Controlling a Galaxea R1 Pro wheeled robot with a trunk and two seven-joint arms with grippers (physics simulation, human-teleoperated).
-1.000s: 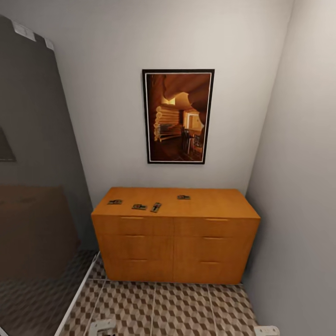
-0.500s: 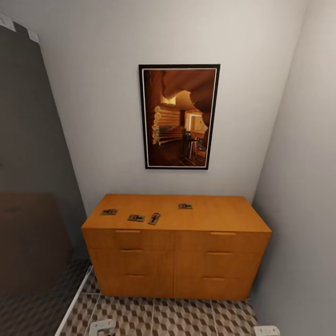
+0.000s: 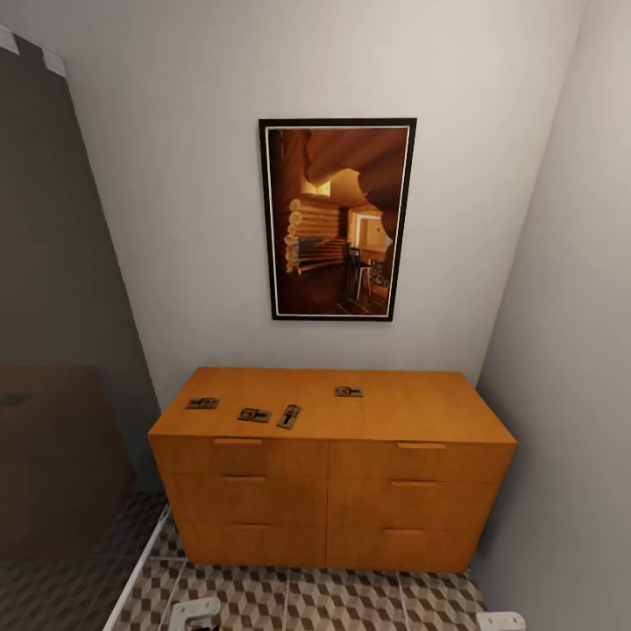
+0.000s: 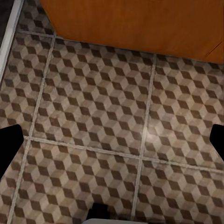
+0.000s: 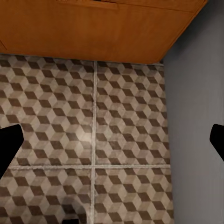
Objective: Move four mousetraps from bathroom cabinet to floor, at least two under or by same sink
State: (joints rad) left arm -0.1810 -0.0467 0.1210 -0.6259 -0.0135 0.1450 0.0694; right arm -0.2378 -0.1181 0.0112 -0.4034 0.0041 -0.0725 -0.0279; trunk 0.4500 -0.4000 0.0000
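Note:
The orange-brown cabinet stands against the far wall in the head view. Several mousetraps lie flat on its top: three in a row near the left front edge and one further back near the middle. My left gripper hangs open over the bathroom floor, with nothing between its dark fingertips. My right gripper is also open above the floor, close to the cabinet's base. The bathroom sink is out of view.
A framed picture hangs above the cabinet. A dark glass shower screen with a white sill closes the left side. A grey wall runs close along the right. White parts of my arms show at the bottom edge.
The whole head view has shifted: the cabinet and picture look larger and nearer, so the camera has moved closer. The mousetraps keep their places on the cabinet's top.

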